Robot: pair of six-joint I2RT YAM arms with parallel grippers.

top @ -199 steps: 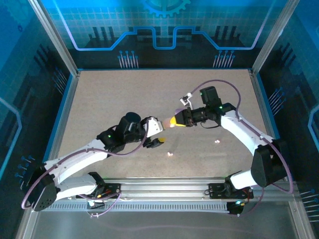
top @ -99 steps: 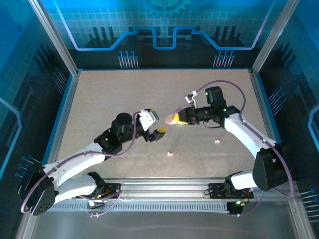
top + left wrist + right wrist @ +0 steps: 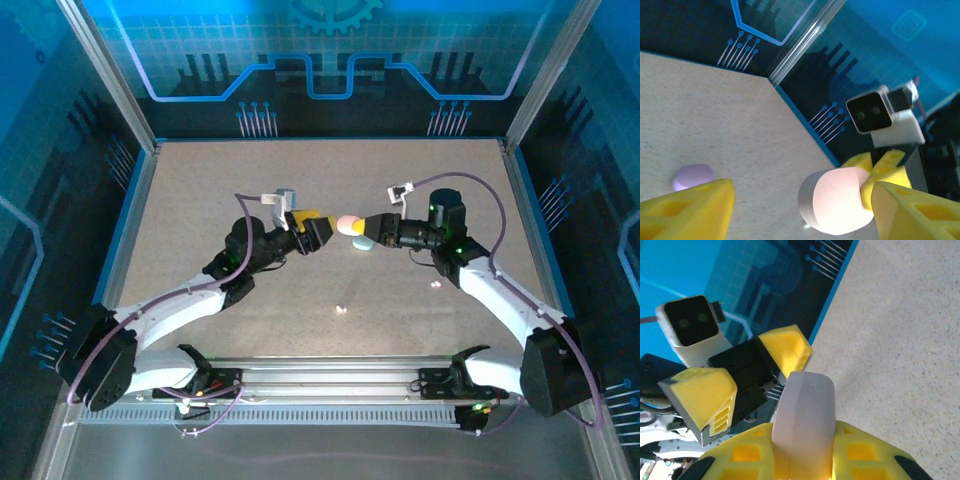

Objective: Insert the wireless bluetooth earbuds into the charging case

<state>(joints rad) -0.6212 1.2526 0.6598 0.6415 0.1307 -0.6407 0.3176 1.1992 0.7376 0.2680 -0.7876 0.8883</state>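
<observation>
Beige speckled tabletop (image 3: 200, 200), walled by blue printed panels (image 3: 320, 60), is carrying the scene as two white robot arms are reaching in from the near edge and meeting above its middle. The left arm (image 3: 170, 305) is angling in from the left and the right arm (image 3: 500, 290) from the right, their tips almost nose to nose.

The right gripper (image 3: 358, 227) is clamping a pale pink pebble-shaped charging case (image 3: 347, 223) edge-on between its yellow fingertips, holding it up off the table and presenting it toward the other arm. The left gripper (image 3: 318, 227) is facing it with its jaws standing wide. In the left wrist view its two yellow fingers are flanking the pink case with a clear gap only on the left side, gripping nothing. Whether either finger is brushing the case cannot be told.

A lavender pebble-shaped piece (image 3: 693, 176) is lying flat on the table, showing in the left wrist view beyond that gripper's left finger.

Two tiny pale whitish earbuds (image 3: 341, 309) are lying loose on the tabletop, outside the case. One is sitting toward the front between the two arms, while the other earbud (image 3: 435, 285) is resting just beside the right arm, and both are well apart from the grippers.
</observation>
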